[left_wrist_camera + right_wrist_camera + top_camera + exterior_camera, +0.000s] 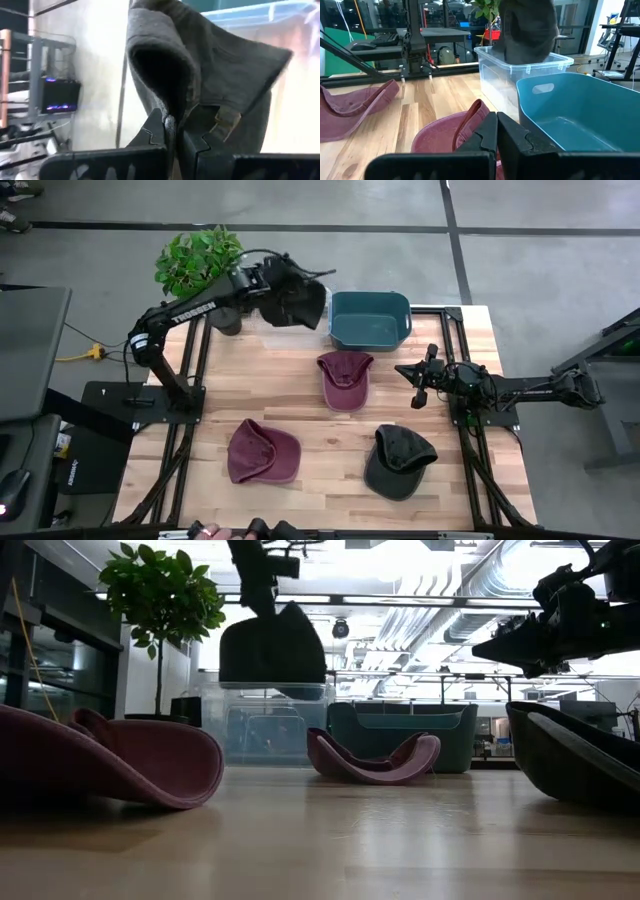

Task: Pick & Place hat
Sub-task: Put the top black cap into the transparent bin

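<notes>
My left gripper (275, 280) is at the table's far side, shut on a dark grey hat (297, 302). The hat hangs over a clear plastic bin (285, 332); in the low view the hat (272, 648) is just above the bin's rim (265, 692). A maroon hat (345, 378) lies at the table's middle, a second maroon hat (262, 452) lies near left, and a dark hat (398, 462) lies near right. My right gripper (420, 382) is shut and empty, right of the middle maroon hat (445, 132). My left gripper pinches a folded edge of the dark grey hat (171, 120) between its two fingers (150, 134), beside the back strap (226, 117). The hat hangs below the gripper, lifted clear of the table, over the clear bin.
A teal bin (370, 320) stands right of the clear bin at the table's far edge. A potted plant (198, 258) stands at the far left behind the left arm. Bare wood lies between the hats.
</notes>
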`<state>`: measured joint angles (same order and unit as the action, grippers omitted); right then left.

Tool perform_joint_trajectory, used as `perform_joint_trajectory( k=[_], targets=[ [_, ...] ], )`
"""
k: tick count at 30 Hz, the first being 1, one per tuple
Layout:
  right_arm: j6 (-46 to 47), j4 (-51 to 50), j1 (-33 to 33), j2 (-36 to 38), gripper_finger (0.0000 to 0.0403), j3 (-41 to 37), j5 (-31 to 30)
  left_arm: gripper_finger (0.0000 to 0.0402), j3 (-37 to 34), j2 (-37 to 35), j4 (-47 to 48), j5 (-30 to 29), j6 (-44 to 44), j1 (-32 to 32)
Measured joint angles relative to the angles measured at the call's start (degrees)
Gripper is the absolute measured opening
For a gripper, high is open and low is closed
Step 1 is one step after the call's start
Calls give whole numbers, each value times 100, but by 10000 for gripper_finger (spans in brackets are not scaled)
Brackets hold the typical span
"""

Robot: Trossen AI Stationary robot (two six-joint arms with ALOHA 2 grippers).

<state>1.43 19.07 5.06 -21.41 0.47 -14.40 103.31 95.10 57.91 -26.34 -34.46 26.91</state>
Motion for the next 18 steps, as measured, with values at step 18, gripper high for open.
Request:
perform_joint_trajectory(
  k=[18],
  targets=[
    [0,0,-2,2,0,0,1,0,784,93,973,2621,528,628]
  ],
)
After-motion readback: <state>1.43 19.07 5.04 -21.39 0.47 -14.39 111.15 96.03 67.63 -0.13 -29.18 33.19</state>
